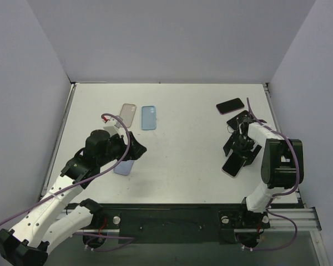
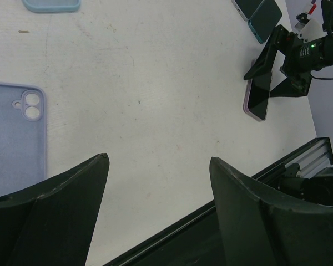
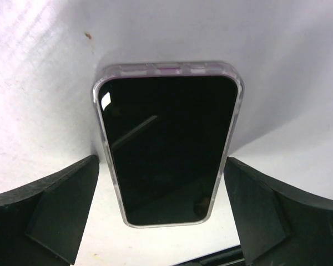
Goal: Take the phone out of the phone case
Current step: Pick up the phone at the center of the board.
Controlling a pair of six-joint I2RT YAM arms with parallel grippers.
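A black-screened phone in a clear, purple-tinted case lies face up on the white table at the right. My right gripper is open and straddles the phone's middle, with a small gap on each side, low over the table. My left gripper is open and empty, well to the left. The phone also shows far off in the left wrist view.
An empty lavender case lies beside my left gripper. A blue case and a clear beige case lie further back. Another dark phone and a dark case lie behind my right gripper.
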